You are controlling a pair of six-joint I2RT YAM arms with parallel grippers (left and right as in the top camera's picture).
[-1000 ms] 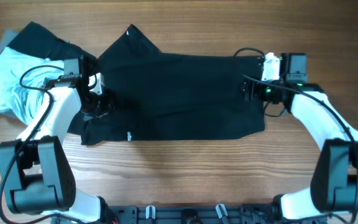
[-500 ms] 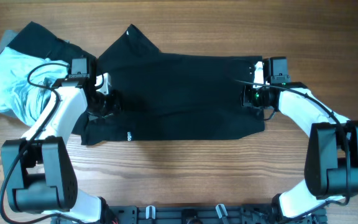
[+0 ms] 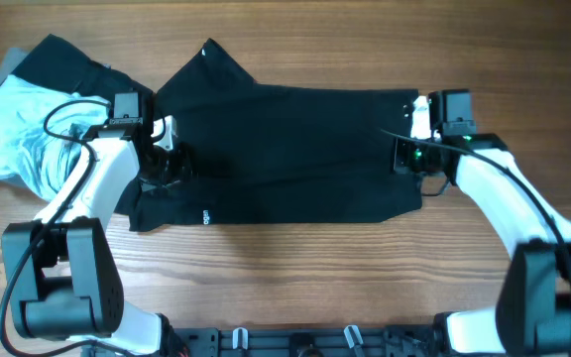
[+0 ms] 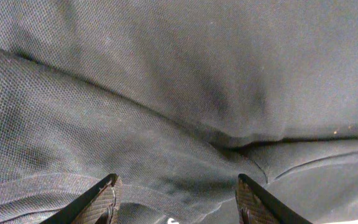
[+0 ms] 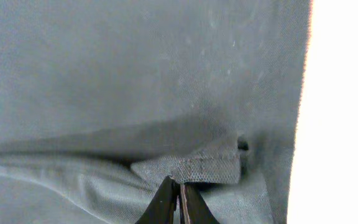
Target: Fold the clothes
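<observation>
The clothes (image 3: 285,149), a large black garment with a small white logo (image 3: 206,215), lie spread across the middle of the table. My left gripper (image 3: 171,159) sits over its left side. In the left wrist view that gripper (image 4: 178,186) is open, fingers (image 4: 107,198) astride a wrinkled ridge of black fabric (image 4: 166,74). My right gripper (image 3: 402,149) is at the garment's right edge. In the right wrist view its jaws (image 5: 180,185) are shut, pinching a small folded hem flap (image 5: 210,167) of the fabric (image 5: 135,62).
A pale blue garment (image 3: 8,129) lies bunched at the far left, with another dark piece (image 3: 67,64) and a bit of grey cloth (image 3: 6,64) behind it. Bare wooden table (image 3: 295,278) runs along the front, and shows just right of the hem (image 5: 347,112).
The right gripper has gone from open to shut on the hem at the garment's right edge. The left gripper slid slightly right onto the fabric, then held still, staying open.
</observation>
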